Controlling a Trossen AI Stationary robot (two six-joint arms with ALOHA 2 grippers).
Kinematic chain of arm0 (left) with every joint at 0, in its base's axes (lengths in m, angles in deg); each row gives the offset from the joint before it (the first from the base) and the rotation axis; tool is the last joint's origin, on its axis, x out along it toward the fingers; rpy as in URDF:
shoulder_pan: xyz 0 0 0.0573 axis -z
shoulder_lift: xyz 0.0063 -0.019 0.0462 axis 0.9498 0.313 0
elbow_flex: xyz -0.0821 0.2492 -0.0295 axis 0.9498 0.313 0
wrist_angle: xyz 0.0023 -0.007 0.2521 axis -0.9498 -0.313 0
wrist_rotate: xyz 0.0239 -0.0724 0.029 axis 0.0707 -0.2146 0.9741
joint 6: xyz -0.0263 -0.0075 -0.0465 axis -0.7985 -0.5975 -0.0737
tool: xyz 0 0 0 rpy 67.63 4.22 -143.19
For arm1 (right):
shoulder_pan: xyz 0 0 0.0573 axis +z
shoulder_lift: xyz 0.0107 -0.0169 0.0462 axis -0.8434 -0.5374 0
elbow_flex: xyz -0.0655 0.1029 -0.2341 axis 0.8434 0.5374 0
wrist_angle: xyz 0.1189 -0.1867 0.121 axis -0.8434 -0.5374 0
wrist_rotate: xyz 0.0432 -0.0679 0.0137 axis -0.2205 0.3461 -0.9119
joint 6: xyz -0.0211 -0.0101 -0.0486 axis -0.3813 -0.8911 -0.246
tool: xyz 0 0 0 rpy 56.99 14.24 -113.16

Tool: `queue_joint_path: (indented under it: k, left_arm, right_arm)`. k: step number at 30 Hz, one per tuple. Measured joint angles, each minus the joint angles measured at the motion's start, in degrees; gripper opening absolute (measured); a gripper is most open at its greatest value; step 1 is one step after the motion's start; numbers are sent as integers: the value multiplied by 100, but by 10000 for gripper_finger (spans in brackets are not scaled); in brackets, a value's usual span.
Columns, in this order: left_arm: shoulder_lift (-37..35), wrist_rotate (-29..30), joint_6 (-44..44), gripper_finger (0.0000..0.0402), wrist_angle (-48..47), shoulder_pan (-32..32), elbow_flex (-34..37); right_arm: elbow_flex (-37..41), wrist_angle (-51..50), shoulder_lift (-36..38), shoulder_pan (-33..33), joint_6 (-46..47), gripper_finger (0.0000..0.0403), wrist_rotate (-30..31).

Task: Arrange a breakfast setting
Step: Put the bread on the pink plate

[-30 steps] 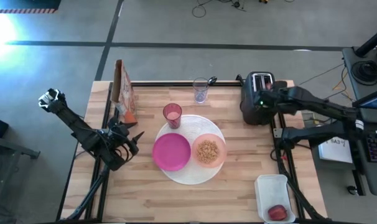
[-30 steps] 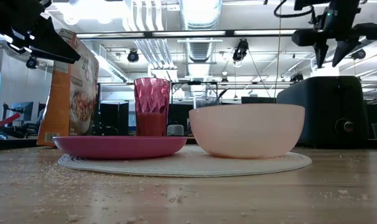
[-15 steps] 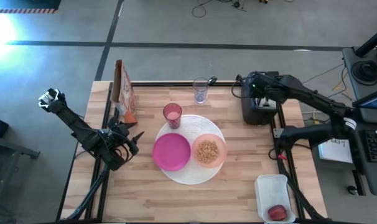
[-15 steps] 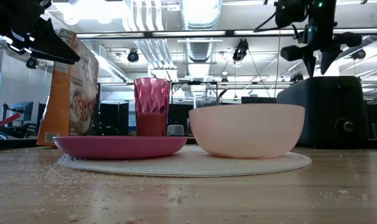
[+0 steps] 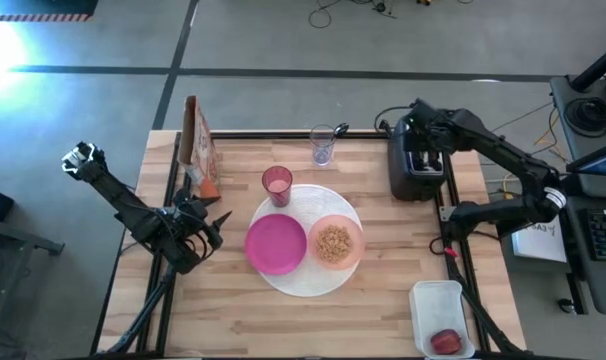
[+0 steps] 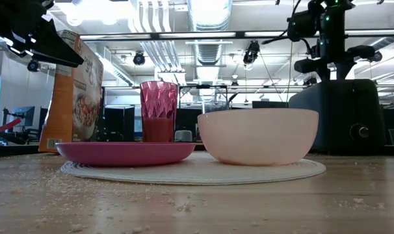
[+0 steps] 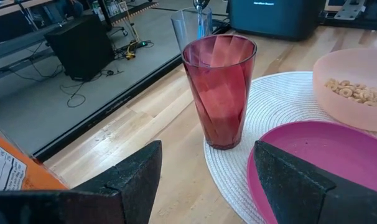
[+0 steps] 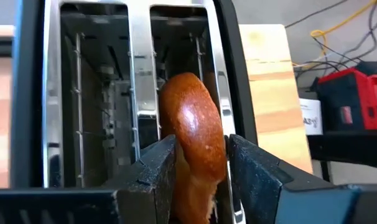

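The round bread (image 8: pixel 193 146) stands on edge in a slot of the black-and-silver toaster (image 5: pixel 415 168) at the table's far right. My right gripper (image 8: pixel 201 177) is above the toaster, pointing down, part open around the bread. The magenta plate (image 5: pixel 275 244) and the peach bowl (image 5: pixel 334 243) with cereal sit on the round white plate (image 5: pixel 303 285). The pink tumbler (image 5: pixel 276 186) stands at the plate's far edge. The clear cup (image 5: pixel 322 146) stands behind it. The red fruit (image 5: pixel 445 341) lies in the white tub. My left gripper (image 5: pixel 215 222) is open, left of the plate. My right gripper has the bread's two flat faces (image 8: pixel 213 155) between its two parted fingers, at the bread's upper part. The fingers come from above, pointing down into the toaster's slot. The bread stands on edge, its lower part in the slot.
A cereal box (image 5: pixel 196 140) stands at the far left corner. The white tub (image 5: pixel 441 318) sits at the near right corner. Crumbs lie over the near part of the table (image 6: pixel 184 208). Bare wood lies near the front edge.
My right gripper has moved across above the toaster and gone down around the bread. My left gripper has kept still.
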Motion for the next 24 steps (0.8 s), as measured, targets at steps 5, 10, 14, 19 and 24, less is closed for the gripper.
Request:
queue_joint_path:
  k: [5,10,14,19,24]
  left_arm:
    - [0,0,0,237,0,0,0]
    - [0,1,-2,237,0,0,0]
    - [4,2,-2,237,0,0,0]
    - [4,2,-2,237,1,-6,0]
    - [4,4,-2,237,2,-7,0]
  right_arm:
    - [-4,219,2,2,-85,130,-27]
    - [-4,229,0,6,-100,129,-36]
    - [-4,231,0,6,-100,129,-47]
    - [-4,237,0,6,-172,129,-56]
    - [-4,244,0,6,-239,129,-65]
